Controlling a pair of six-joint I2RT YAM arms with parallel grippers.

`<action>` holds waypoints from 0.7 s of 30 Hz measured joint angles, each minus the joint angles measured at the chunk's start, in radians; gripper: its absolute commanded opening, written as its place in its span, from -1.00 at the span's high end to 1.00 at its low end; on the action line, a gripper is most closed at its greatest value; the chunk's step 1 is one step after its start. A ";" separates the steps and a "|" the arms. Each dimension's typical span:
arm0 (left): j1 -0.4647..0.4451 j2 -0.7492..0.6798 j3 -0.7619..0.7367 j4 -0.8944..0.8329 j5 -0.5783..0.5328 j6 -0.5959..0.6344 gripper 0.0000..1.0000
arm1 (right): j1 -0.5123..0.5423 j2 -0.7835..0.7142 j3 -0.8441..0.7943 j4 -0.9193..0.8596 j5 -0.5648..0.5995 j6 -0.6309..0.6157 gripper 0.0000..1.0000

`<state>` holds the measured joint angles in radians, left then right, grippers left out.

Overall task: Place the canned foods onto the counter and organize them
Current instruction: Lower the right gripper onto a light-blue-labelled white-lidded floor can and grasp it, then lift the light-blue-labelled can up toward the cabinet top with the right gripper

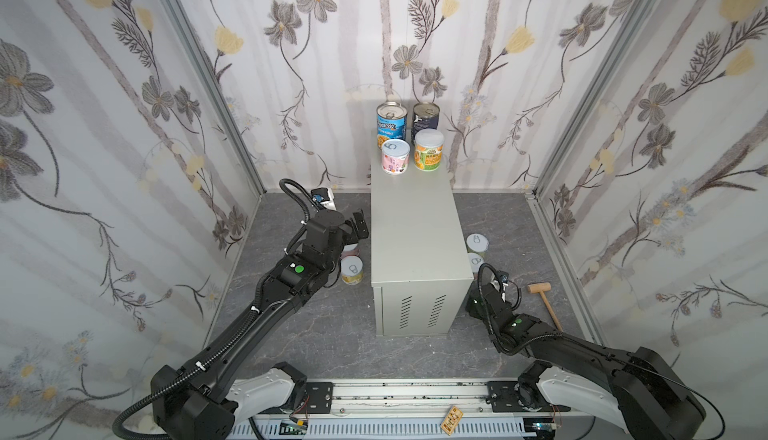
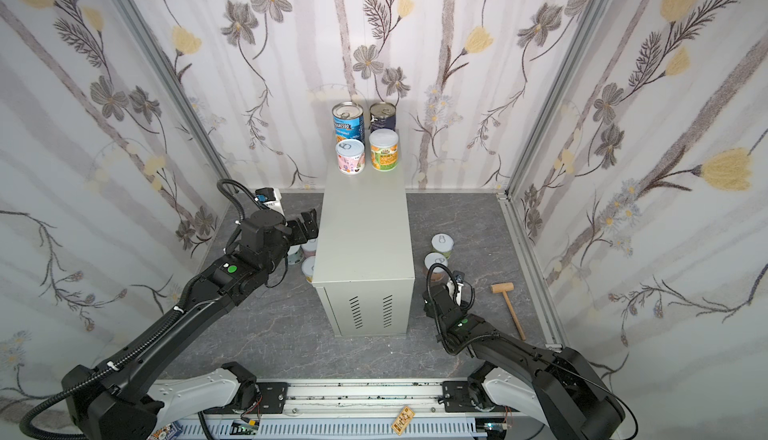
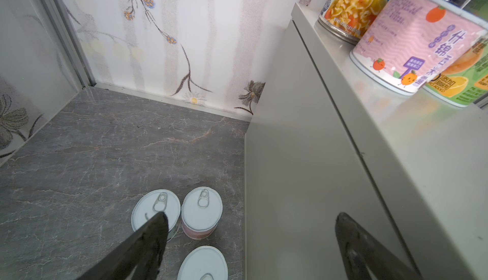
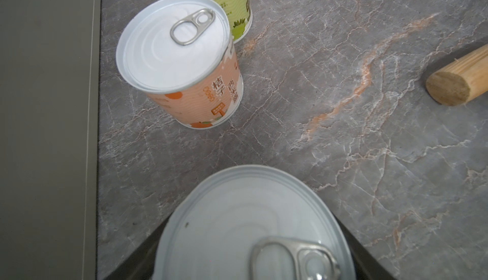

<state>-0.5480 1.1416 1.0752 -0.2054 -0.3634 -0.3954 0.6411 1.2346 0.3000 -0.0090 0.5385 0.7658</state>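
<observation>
While left jaws gape, right jaws clasp a white-lidded can [image 4: 232,223]; Progresso can [image 1: 391,124] tops the counter [image 1: 415,230].

Floral wallpapered walls [image 1: 311,64] surround grey marbled floor [image 1: 332,334].

The counter [image 1: 415,230] is beige-grey. At its twelve o'clock end stand a blue can [image 1: 391,124], a navy can [image 1: 425,117], a pink can [image 1: 395,159] and a green-and-orange can [image 1: 429,153]. The floor [image 1: 332,346] is dark grey marble (veined white and rust). The walls [image 1: 311,85] are white with grey and yellow flowers. At the counter's three o'clock are a peach can [image 4: 195,101] and a white-lidded can [image 4: 237,220].
</observation>
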 measured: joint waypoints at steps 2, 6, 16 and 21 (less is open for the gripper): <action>0.000 0.000 0.000 0.000 0.000 0.000 -1.00 | 0.000 -0.014 -0.009 0.000 0.003 0.001 -0.30; 0.003 -0.008 -0.020 0.013 -0.001 -0.001 -1.00 | 0.000 -0.037 -0.018 -0.001 0.003 0.003 -0.26; 0.004 -0.011 -0.028 0.029 0.002 -0.018 -1.00 | 0.000 -0.153 -0.066 0.005 0.002 0.000 -0.18; 0.004 -0.011 -0.029 0.030 0.005 -0.025 -1.00 | 0.000 -0.197 -0.061 0.007 0.002 -0.016 -0.16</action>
<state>-0.5442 1.1301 1.0458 -0.1757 -0.3580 -0.4202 0.6411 1.0378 0.2394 -0.0021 0.5404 0.7494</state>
